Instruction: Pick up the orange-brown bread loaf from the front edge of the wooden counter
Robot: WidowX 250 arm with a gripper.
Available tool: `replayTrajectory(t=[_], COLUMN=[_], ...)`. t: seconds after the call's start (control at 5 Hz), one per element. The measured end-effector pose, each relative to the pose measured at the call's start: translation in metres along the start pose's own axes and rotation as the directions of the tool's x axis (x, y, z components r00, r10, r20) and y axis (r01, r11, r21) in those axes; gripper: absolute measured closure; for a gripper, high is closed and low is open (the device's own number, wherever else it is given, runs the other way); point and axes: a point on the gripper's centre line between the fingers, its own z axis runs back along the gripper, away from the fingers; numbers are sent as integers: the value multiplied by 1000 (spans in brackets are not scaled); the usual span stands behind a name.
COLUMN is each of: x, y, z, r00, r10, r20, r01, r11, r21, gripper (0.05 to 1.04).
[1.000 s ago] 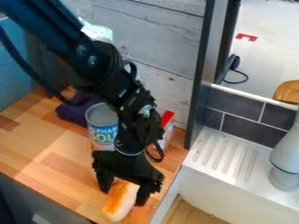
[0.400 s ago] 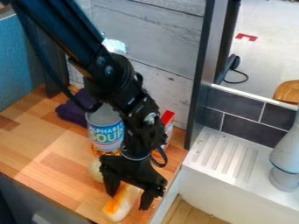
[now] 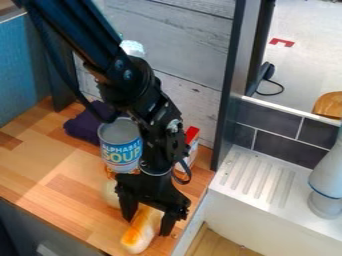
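Two spread fingers (image 3: 167,225) on the black gripper (image 3: 147,228) are straddling a toy bread roll (image 3: 137,236), so the hand's open around it, though I honestly can't tell if either side touches. The roll's lying near the front right edge of the wooden counter (image 3: 60,172), with a soup can (image 3: 121,156) and a pale roundish thing (image 3: 111,194) behind it.

Seen from across the room, a black gripper (image 3: 147,227) masks the upper end of a toy bread roll (image 3: 136,239) near the wooden counter's (image 3: 40,172) front right corner. The arm (image 3: 127,80) covers part of a soup can's (image 3: 120,147) right side and much of a red-and-white box (image 3: 193,136). A pale object (image 3: 110,194), partly hidden, defies identification; a grey fixture (image 3: 328,175) is cropped at right.
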Motion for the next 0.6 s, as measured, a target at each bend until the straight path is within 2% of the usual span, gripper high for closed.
replayTrajectory(t=[0.2, 0.4, 0.6], x=[-1, -1, -2], y=[-1, -1, 0], z=[-2, -3, -2], r00=[1000, 999, 998], r10=[10, 28, 40], r20=[-14, -27, -44], r01=[-11, -28, -41], r11=[1000, 999, 999], r21=[-13, -14, -12], gripper=[387, 440, 440])
